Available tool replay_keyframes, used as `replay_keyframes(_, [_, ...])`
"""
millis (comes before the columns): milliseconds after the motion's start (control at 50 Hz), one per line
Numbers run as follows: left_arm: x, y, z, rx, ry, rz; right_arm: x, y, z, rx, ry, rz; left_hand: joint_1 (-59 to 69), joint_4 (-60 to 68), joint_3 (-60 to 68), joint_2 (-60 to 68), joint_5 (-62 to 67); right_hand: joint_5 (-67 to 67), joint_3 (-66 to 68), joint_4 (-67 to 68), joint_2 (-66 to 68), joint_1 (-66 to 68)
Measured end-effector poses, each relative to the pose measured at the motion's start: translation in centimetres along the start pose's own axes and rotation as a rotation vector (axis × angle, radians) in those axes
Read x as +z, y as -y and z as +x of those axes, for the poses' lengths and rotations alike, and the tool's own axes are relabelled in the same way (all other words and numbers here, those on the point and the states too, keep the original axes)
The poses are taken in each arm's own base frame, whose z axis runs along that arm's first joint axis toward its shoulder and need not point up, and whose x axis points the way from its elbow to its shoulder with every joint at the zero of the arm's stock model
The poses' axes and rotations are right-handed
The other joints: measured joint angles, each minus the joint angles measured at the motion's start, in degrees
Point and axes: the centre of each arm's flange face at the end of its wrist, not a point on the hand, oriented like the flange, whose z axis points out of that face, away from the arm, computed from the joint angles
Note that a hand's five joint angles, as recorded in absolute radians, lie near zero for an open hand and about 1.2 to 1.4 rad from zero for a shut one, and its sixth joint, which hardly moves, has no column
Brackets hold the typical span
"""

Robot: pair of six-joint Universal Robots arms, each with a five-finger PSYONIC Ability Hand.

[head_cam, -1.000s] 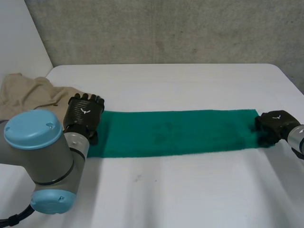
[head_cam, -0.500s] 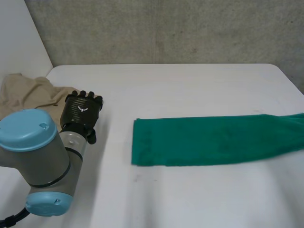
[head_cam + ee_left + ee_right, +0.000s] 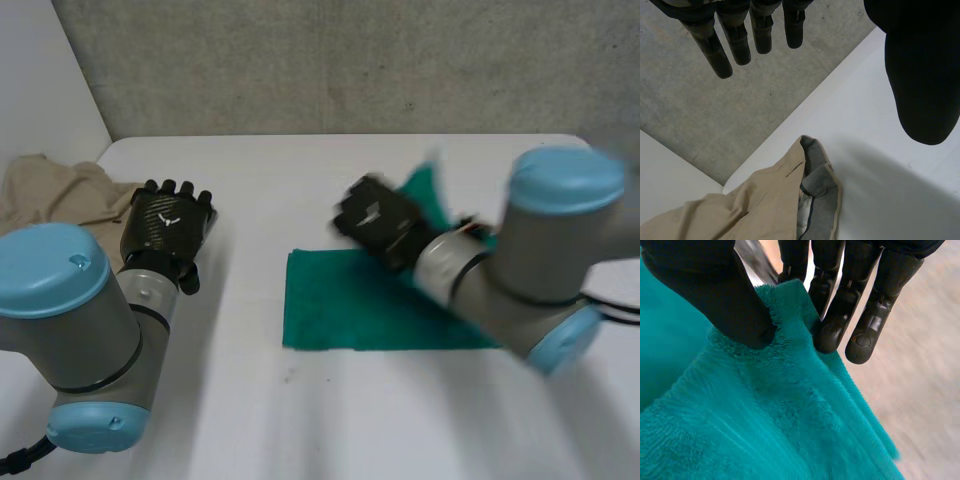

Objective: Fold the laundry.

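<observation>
Green towel [image 3: 340, 315] in R hand [image 3: 378, 220] pinch

Towel [image 3: 340, 310] on table [image 3: 300, 170], about mid-width, nearer front edge than back. Right hand [image 3: 378, 222] above towel, one towel end raised between thumb and fingers. Left hand [image 3: 168, 225] over table near left edge. Garment [image 3: 60, 195] at back left corner, just beside left hand.

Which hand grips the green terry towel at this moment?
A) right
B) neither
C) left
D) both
A: the right hand pinches an edge of the green terry towel between thumb and fingers, while the left hand hangs open beside the beige garment.
</observation>
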Motion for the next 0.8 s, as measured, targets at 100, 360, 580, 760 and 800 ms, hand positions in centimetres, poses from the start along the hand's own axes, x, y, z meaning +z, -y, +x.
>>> replay_keyframes(100, [0.0, 0.0, 0.1, 0.000, -0.004, 0.001, 1.0, 1.4, -5.5, 0.009, 0.153, 0.075, 0.0, 0.0, 0.0, 0.0, 0.0, -1.0, -1.4, -1.6, -1.5, -0.4])
replay_keyframes(360, [-0.1, 1.2, 1.0, -0.003, -0.028, 0.043, -0.1, -0.2, -1.3, 0.382, 0.051, -0.017, 0.0, 0.0, 0.0, 0.0, 0.0, -53.4, -55.5, -55.0, -55.0, -44.3])
replay_keyframes(580, [-0.9, 3.8, 4.9, 0.000, -0.139, 0.140, -5.4, -5.9, 3.6, 0.777, -0.130, -0.216, 0.0, 0.0, 0.0, 0.0, 0.0, -53.4, -55.5, -55.0, -55.0, -44.3])
replay_keyframes(760, [-1.3, 4.5, 9.4, 0.012, -0.259, 0.188, -8.7, -11.5, 1.2, 0.751, -0.130, -0.423, 7.0, 5.7, 5.1, 5.5, 4.8, -40.7, -41.2, -41.6, -40.6, -32.9])
replay_keyframes(800, [-1.3, 4.2, 10.1, 0.018, -0.279, 0.182, -8.9, -12.3, 0.9, 0.738, -0.138, -0.438, 7.9, 6.8, 6.1, 6.5, 5.8, -35.9, -35.8, -36.2, -35.3, -28.5])
